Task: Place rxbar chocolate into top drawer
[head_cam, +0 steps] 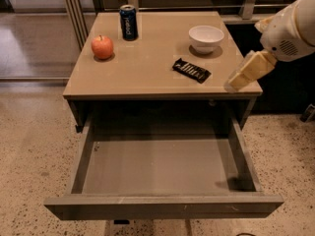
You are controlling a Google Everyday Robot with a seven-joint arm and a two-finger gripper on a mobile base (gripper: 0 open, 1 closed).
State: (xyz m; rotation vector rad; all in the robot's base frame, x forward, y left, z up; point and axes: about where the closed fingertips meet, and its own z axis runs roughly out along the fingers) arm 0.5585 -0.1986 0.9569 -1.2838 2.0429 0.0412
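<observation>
Camera view: tool [236, 82] at table [147, 69] right edge, width cannot tell, holds nothing; rxbar chocolate [191, 70] apart.

View from the front, arm at right. My arm [291, 28] comes in from the upper right edge of the view and ends in a rounded white wrist housing [288, 33] with a small vent grille [288, 47] on its side. My cream-coloured gripper [236, 82] slants down and to the left from that housing. Its tip is the lowest point of the arm, at mid-height on the right side of the view.
</observation>
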